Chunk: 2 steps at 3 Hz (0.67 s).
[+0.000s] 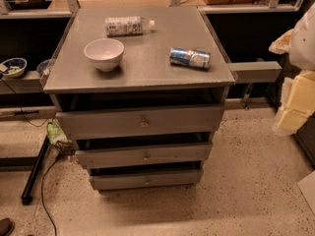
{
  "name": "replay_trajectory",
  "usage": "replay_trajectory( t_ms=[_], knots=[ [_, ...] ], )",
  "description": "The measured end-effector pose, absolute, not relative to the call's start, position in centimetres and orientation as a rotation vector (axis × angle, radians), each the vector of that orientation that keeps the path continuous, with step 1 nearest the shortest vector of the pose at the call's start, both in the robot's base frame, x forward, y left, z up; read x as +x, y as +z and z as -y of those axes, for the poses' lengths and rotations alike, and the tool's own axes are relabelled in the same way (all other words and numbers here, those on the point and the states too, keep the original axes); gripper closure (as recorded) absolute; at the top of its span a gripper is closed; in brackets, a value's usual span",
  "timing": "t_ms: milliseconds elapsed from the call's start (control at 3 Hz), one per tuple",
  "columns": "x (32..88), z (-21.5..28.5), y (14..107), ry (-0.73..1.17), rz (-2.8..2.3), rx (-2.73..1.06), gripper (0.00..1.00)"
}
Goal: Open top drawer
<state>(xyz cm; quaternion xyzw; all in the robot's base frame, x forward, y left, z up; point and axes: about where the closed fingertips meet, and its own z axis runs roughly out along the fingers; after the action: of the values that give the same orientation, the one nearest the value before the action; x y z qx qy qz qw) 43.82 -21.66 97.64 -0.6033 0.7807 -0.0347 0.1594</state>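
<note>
Grey cabinet [219, 132] of 3 drawers in the middle of the view, seen from above and in front. Top drawer [108, 123] directly under the worktop [147, 68], widest of the 3 fronts, with a small round knob [144, 122] at its centre. Dark gap between its front panel and the worktop edge; impossible to tell whether pulled out a little or pushed fully in. Middle drawer [113, 157] and bottom drawer [118, 181] below it, each with a small knob of its own and a dark gap above.

On the worktop: white bowl [104, 53] upright toward the left; plastic bottle [125, 25] lying on its side toward the back, cap pointing right; blue-and-silver can [190, 58] lying on its side near the right edge. All 3 apart from one another.

Tool [294, 107] at the right edge of the view, seen as pale cream blocks below a white rounded part of the arm [304, 38], partly cut off by the frame. Off to the right of the cabinet, well apart from the top drawer and its knob. Spread or pressed together: cannot tell.

Left of the cabinet: small patterned bowl [13, 67] on a low shelf, green item [55, 132] by the cabinet's lower left side, black bar [34, 173] slanting across the speckled floor [246, 181], thin cable [47, 181] just beside it.
</note>
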Motion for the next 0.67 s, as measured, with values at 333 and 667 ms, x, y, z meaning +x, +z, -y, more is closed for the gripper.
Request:
replay_trajectory(
  t_ms=[333,667],
  knots=[
    [43.82,21.66,97.65,-0.099,-2.231,-1.724,0.0],
    [43.78,21.58,98.03,-0.092,-2.209,-1.716,0.0]
  ],
)
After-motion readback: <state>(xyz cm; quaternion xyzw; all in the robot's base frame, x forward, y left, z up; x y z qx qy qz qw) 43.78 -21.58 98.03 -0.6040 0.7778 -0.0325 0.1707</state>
